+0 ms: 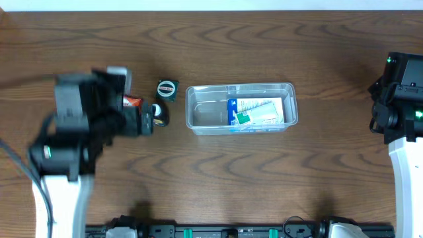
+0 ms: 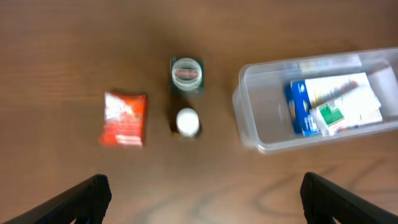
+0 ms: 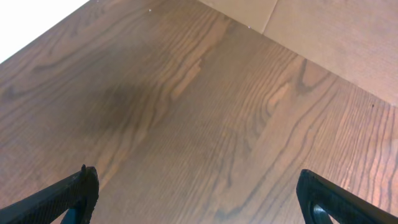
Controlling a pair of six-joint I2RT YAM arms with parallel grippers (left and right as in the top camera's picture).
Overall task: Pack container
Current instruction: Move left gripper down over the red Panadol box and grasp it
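The brown wooden bench (image 1: 218, 172) is carrying four things, all sitting in its far half. The clear container (image 1: 206, 112) is resting about midway between the left and right edges, its long sides running parallel to the far edge. Near its left end a small green box (image 2: 186, 74) with a round top is lying, with a dark bottle (image 2: 187, 121) showing a white cap right next to it, toward the near edge. A red packet (image 2: 124, 118) is lying further toward the left edge, apart from both.
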